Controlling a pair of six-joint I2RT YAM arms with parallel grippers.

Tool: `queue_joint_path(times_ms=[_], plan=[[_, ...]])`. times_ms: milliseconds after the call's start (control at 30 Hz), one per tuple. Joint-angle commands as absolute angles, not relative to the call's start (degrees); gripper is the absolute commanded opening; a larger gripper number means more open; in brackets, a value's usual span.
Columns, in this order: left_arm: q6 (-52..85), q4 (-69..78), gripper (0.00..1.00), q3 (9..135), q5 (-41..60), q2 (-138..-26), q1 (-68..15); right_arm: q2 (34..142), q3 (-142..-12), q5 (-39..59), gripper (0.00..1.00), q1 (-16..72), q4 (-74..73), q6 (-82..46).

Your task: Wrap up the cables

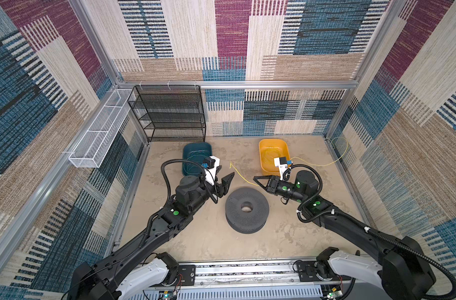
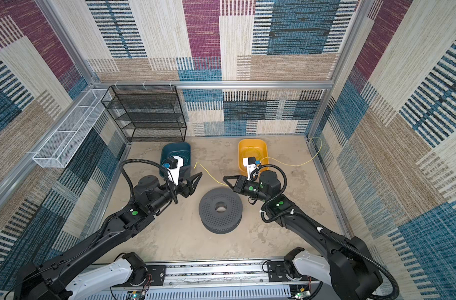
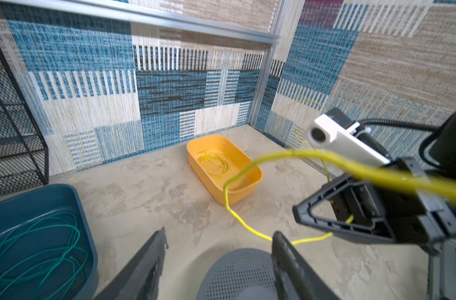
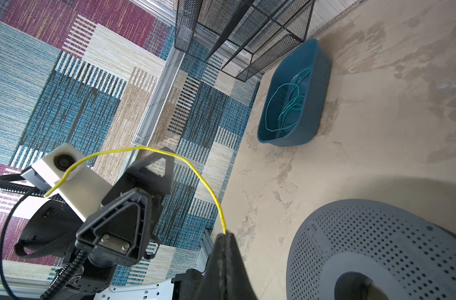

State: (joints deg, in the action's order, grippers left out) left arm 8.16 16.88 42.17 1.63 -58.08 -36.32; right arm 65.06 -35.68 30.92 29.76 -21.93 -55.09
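A thin yellow cable (image 1: 241, 176) runs through the air above the floor, and my right gripper (image 1: 255, 179) is shut on it beside the grey perforated spool (image 1: 247, 207). In the right wrist view the cable (image 4: 195, 171) arcs up out of the closed right gripper (image 4: 225, 235). More of the cable trails from the yellow bin (image 1: 272, 141) to the right wall, and loose loops lie inside the bin. My left gripper (image 1: 228, 181) stands open just left of the spool with nothing between its fingers. In its own view the left gripper (image 3: 219, 232) sits above the spool's (image 3: 237, 272) edge, with the cable (image 3: 247, 226) ahead.
A dark blue bin (image 1: 197, 144) holding a green cable stands at the back left. Behind it is a black mesh shelf (image 1: 169, 111). A white wire basket (image 1: 99, 135) hangs on the left wall. Aluminium frame rails border the floor.
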Motion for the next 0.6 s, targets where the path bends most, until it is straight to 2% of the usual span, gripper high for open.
queue_joint_path(times_ms=[0, 200, 367, 567], plan=[[8.99, 22.50, 0.61, 43.95, 1.67, -59.42, -35.48, 64.86, -35.41, 32.13, 0.00, 29.78, -25.71, -56.03], [7.93, 22.37, 0.52, 45.48, 3.47, -60.61, -34.73, 64.43, -34.90, 32.90, 0.00, 29.79, -26.05, -56.29], [7.13, 22.38, 0.50, 46.47, 5.02, -61.34, -34.63, 64.34, -34.61, 33.00, 0.00, 29.80, -26.21, -56.41], [6.28, 22.32, 0.41, 48.00, 5.93, -62.38, -34.58, 64.51, -34.49, 33.17, 0.00, 29.80, -26.38, -56.52]])
